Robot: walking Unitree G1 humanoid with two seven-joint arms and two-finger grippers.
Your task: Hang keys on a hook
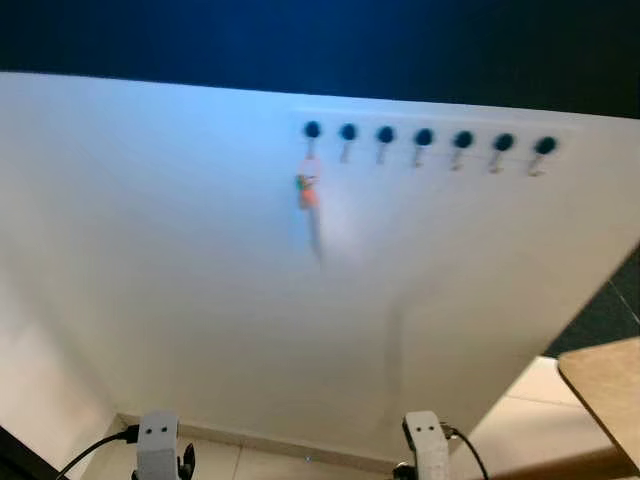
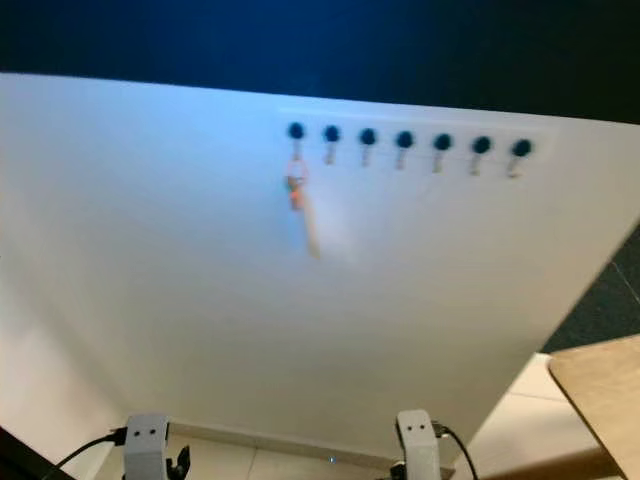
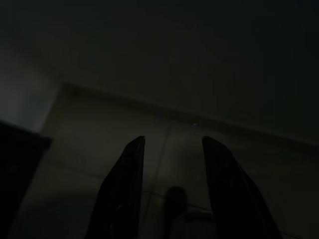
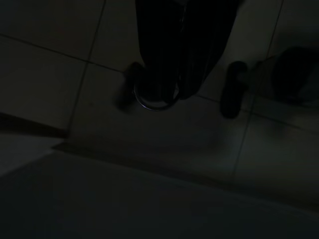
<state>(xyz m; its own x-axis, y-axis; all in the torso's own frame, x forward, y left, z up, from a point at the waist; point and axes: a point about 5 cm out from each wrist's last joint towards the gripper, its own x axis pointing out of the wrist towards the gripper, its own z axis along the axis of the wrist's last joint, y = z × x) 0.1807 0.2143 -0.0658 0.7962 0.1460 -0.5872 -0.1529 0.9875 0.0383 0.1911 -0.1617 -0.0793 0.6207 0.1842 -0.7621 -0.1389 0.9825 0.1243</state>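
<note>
Keys (image 1: 308,190) hang from leftmost hook (image 1: 312,131) of the wall row. Left hand (image 3: 169,164) spread, low over floor (image 3: 89,134). Right hand (image 4: 182,74) pressed together, pinching a ring (image 4: 155,102)

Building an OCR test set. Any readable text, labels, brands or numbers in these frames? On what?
None readable.
Wall: plain white, no print.
Hook rail: seven dark knobs, unmarked.
Keys on the leftmost hook: orange tag, too blurred to show any print.
Wooden table corner: bare.
Left gripper and right gripper: wrist views too dark to show any marking.
</note>
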